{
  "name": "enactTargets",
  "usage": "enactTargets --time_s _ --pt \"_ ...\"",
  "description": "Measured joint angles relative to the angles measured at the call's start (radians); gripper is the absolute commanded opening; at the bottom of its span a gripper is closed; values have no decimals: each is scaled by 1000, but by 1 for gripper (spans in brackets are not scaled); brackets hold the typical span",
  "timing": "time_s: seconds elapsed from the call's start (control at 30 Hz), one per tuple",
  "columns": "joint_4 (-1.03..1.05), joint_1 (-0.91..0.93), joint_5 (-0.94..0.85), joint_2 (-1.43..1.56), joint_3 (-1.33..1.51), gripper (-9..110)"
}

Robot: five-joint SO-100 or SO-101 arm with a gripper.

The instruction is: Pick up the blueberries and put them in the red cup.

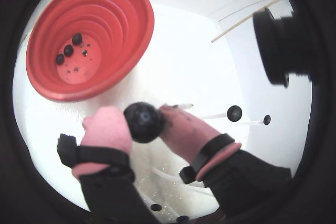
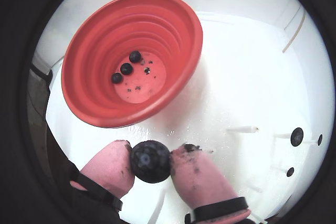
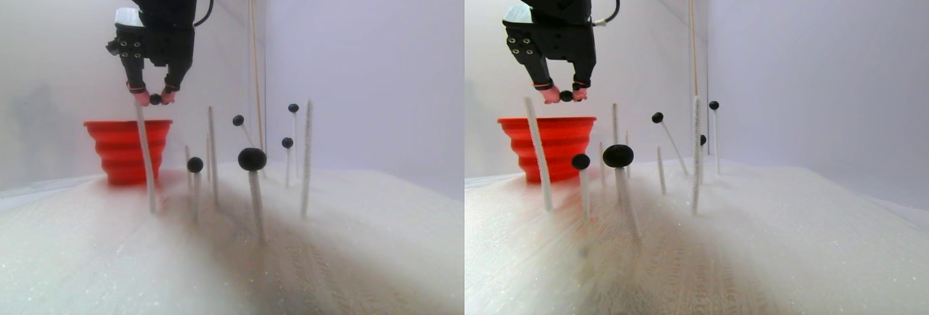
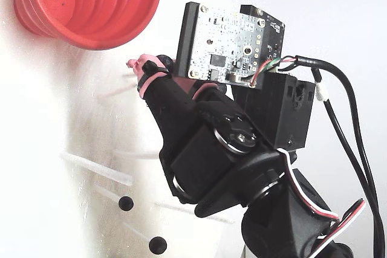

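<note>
In the fixed view the arm (image 4: pixel 205 149) partly hides the gripper's tips and whatever they hold, and the picture's top edge cuts the cup (image 4: pixel 91 10). In the stereo pair the near stick (image 3: pixel 145 162) crosses the cup, and the foreground floor (image 3: pixel 218 271) blurs.

the red cup (image 2: pixel 100 93) looks like smooth plastic with a faint sheen on its ribs; the blueberries (image 2: pixel 126 68) are matt black, the held blueberry (image 2: pixel 150 161) faintly dimpled; the fingertips (image 2: pixel 195 174) wear soft pink, smudged rubbery covers; the white floor (image 3: pixel 363 257) looks grainy and sparkly.
</note>
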Motion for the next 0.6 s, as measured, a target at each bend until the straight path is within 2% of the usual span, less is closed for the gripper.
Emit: enactTargets --time_s 0.6 --pt "-5 -48 25 -32 -67 11"
